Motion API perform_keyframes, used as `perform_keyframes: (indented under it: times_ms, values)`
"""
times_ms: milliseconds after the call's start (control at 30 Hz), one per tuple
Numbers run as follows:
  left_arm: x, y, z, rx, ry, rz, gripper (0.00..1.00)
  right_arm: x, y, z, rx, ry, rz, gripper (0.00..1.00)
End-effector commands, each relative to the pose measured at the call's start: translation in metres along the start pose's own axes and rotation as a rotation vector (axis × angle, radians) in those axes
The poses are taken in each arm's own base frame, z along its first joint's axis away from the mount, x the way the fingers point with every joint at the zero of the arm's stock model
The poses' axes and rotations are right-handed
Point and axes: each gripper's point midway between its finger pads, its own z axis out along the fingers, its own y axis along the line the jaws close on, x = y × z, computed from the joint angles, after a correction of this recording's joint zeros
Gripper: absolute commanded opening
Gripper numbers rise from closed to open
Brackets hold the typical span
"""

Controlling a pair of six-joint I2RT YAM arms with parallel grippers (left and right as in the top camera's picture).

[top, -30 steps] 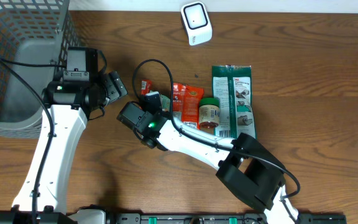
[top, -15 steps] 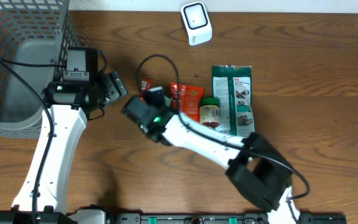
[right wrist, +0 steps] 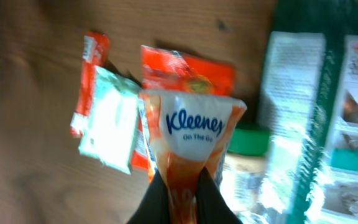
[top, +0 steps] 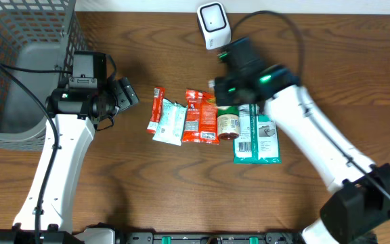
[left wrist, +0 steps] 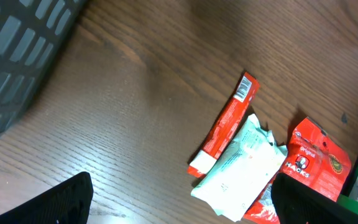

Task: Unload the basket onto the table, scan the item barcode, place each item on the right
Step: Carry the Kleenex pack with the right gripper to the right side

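An orange and white Kleenex tissue pack hangs pinched by its lower end in my right gripper, which is shut on it above the pile of goods. In the overhead view the right gripper is just below the white barcode scanner at the table's far edge; the arm hides the pack there. My left gripper is open over bare wood, left of the pile, with nothing between its fingers. In the overhead view the left gripper is beside the basket.
On the table lie a red stick pack, a pale wipes pack, a red Hacks bag, a green-lidded jar and a green package. A grey mesh basket fills the far left corner.
My right arm swung from the left side of the pile up and right toward the scanner, its jaws closing on the Kleenex pack. The left arm has not moved.
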Motion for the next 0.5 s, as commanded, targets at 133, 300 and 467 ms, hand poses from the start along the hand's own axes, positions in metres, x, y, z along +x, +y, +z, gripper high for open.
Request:
perform_keyframes:
  times_ms: [133, 300, 467]
  values:
    - [-0.003, 0.002, -0.002, -0.01, -0.01, 0.014, 0.92, -0.008, -0.062, -0.038, -0.306, 0.069, -0.016, 0.01]
    - [-0.003, 0.002, -0.002, -0.01, -0.01, 0.014, 0.92, -0.015, -0.121, -0.055, -0.364, -0.002, 0.048, 0.01]
    - [-0.004, 0.002, -0.002, -0.01, -0.01, 0.014, 0.92, -0.005, -0.173, -0.033, -0.37, -0.092, 0.066, 0.01]
